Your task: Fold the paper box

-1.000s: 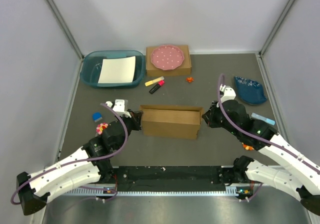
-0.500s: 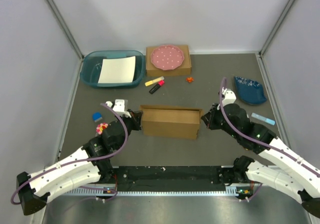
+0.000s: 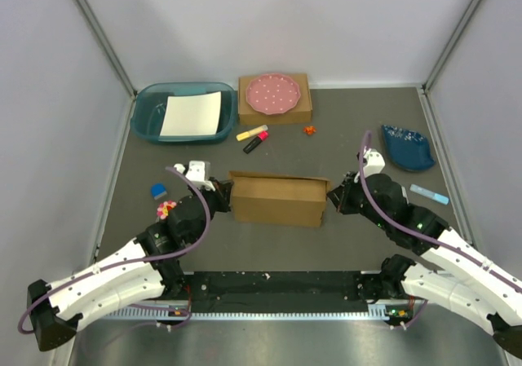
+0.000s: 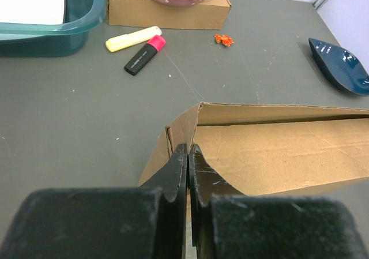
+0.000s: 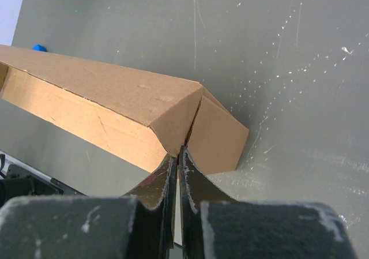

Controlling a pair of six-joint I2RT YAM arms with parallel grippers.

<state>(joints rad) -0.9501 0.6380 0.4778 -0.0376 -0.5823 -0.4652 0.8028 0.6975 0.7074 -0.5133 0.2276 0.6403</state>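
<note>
The paper box (image 3: 277, 200) stands in the middle of the table as a long, low, partly folded brown cardboard shape with its top open. At its left end my left gripper (image 3: 226, 200) is shut. In the left wrist view the tips (image 4: 188, 148) meet at the edge of the box's end wall (image 4: 277, 149). My right gripper (image 3: 332, 195) is shut at the right end. In the right wrist view its tips (image 5: 179, 150) touch the seam between the long side and the angled end flap of the box (image 5: 109, 103). I see nothing between either pair of jaws.
At the back stand a teal bin (image 3: 147, 113) holding white paper and a smaller brown box (image 3: 300, 109) bearing a pink dotted plate. Two highlighters (image 3: 254, 136) and an orange bit (image 3: 310, 130) lie behind the paper box. A blue dish (image 3: 408, 147) and a light blue piece (image 3: 429, 194) are at right, small toys (image 3: 158, 191) at left.
My right gripper has stayed shut and dipped slightly, against the box's right end. The left gripper and the box have hardly moved.
</note>
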